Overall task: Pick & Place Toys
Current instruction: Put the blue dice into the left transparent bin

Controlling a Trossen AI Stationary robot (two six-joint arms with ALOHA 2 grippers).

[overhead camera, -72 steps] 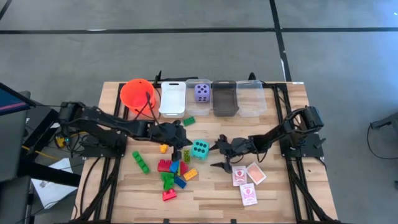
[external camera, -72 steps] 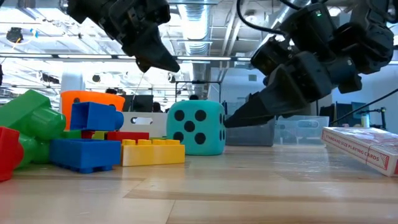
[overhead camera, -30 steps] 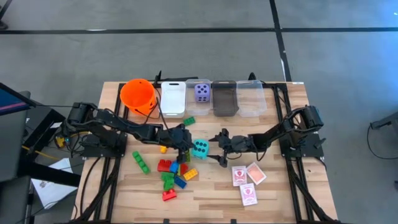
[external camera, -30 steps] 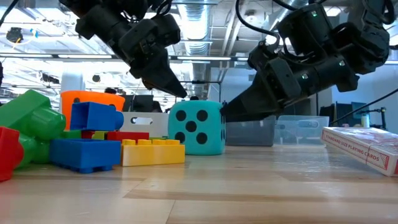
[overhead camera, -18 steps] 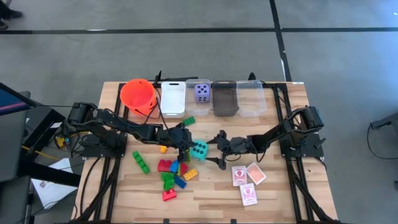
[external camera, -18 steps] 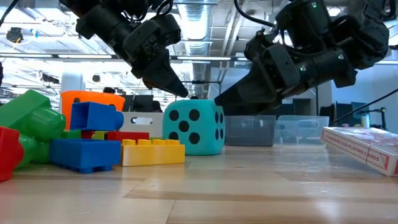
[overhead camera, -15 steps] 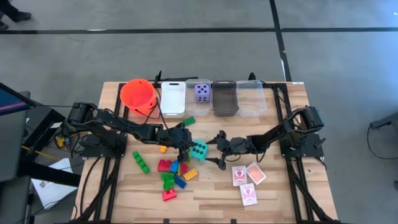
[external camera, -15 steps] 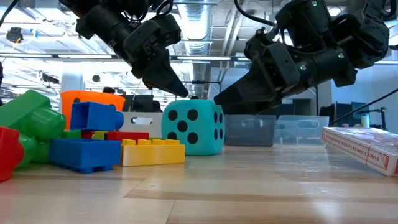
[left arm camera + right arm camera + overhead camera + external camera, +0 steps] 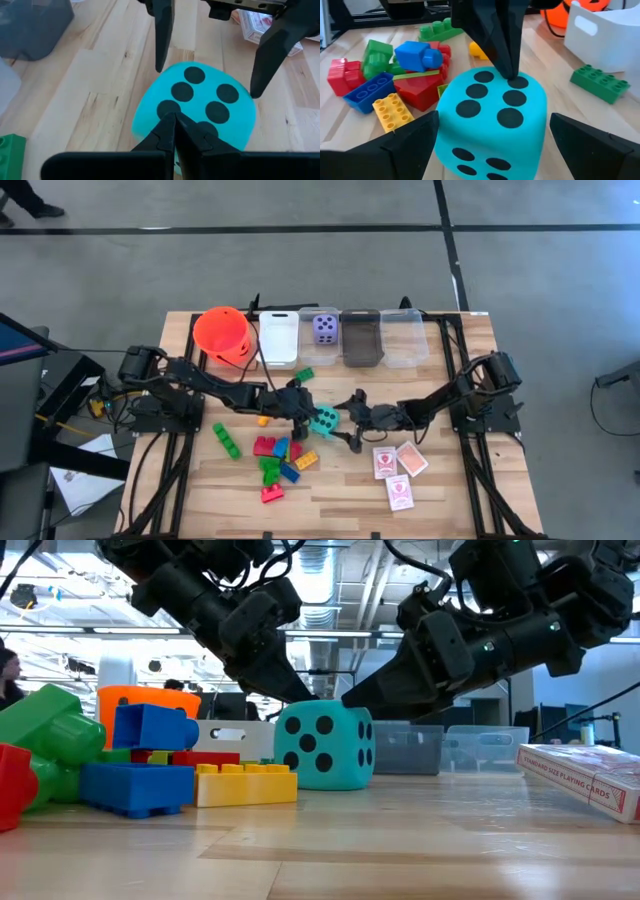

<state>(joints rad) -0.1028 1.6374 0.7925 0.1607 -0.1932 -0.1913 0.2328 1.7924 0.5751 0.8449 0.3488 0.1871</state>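
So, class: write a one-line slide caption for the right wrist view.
Open right gripper straddles the teal die; shut left gripper presses on its top.

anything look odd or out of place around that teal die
Both tools crowd the teal die: the shut left tool presses its tip on the die's top face, while the open right tool straddles it. The die sits slightly twisted.

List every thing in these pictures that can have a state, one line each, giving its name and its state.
Left claw: shut, tips pressed on the teal die's top.
Right claw: open, fingers either side of the teal die.
Teal die: on the table, six dots up.
Purple die: inside a clear bin.
Orange bucket: upright.
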